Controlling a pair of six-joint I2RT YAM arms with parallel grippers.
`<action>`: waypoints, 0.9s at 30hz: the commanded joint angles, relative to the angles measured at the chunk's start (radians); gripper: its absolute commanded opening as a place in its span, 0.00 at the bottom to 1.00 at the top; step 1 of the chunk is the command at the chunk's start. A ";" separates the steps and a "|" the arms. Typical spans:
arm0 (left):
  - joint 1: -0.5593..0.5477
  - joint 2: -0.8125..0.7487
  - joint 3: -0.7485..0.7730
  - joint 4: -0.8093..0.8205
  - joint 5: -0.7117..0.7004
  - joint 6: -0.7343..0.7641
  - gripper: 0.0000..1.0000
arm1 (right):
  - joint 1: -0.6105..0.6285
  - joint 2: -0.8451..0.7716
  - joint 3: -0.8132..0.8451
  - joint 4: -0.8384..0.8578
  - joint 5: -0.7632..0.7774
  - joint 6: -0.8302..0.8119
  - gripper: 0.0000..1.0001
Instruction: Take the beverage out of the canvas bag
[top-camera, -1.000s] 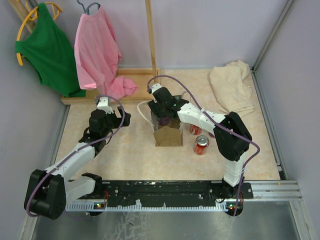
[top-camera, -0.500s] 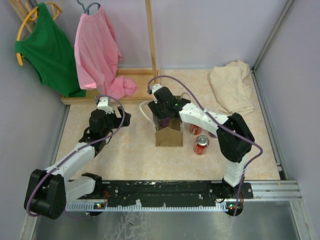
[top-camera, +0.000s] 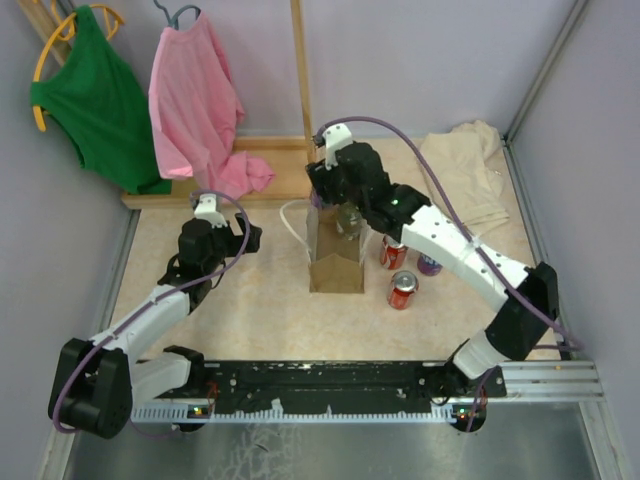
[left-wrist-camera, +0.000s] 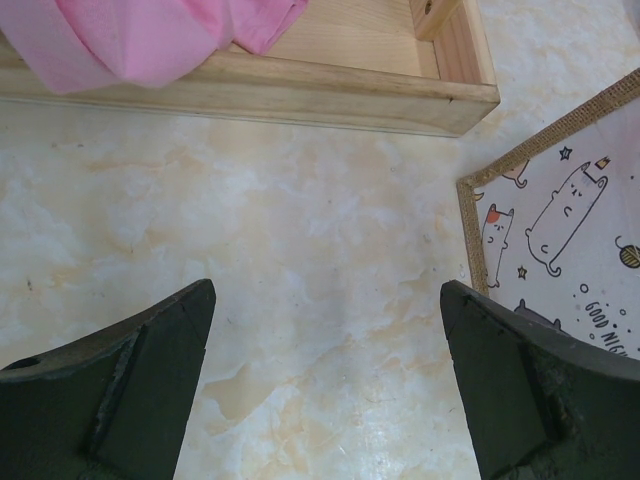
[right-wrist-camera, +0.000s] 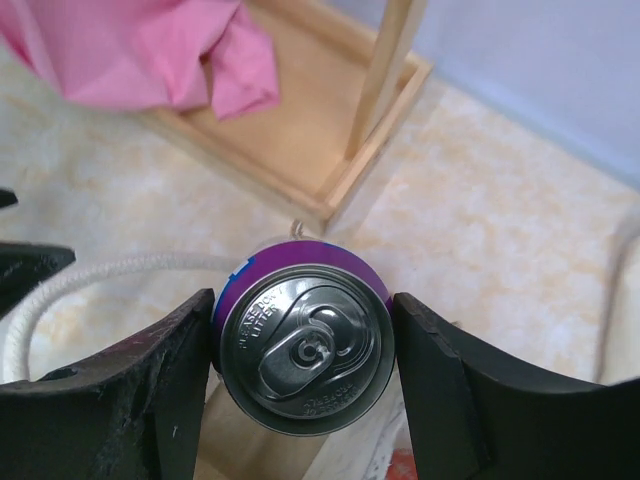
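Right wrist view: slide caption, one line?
Right end effector grips a purple can by its sides, white rope handle beside it.

Cans: 4 total.
- Red: 2. Red can (top-camera: 403, 289) near-right of bag; second red can (top-camera: 392, 253) just beyond it.
- Purple: 2. Purple can (right-wrist-camera: 305, 345) over bag; second purple can (top-camera: 430, 265) right of the reds, half hidden by arm, colour probably purple.

Canvas bag (top-camera: 337, 270): 1, centre.
Hanging shirts: 2, far left. Green shirt (top-camera: 95, 100), pink shirt (top-camera: 195, 105).
Beige cloth (top-camera: 465, 180): 1, far right.
Wooden rack (top-camera: 298, 80): 1, far side.
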 joint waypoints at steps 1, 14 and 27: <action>-0.005 -0.005 0.014 0.031 0.010 -0.005 1.00 | 0.004 -0.126 0.084 0.195 0.140 -0.080 0.00; -0.006 -0.013 0.011 0.030 0.003 0.001 1.00 | -0.232 -0.170 0.084 0.200 0.427 -0.086 0.00; -0.007 -0.003 0.015 0.030 0.014 -0.002 1.00 | -0.429 -0.164 -0.191 0.098 0.340 0.093 0.00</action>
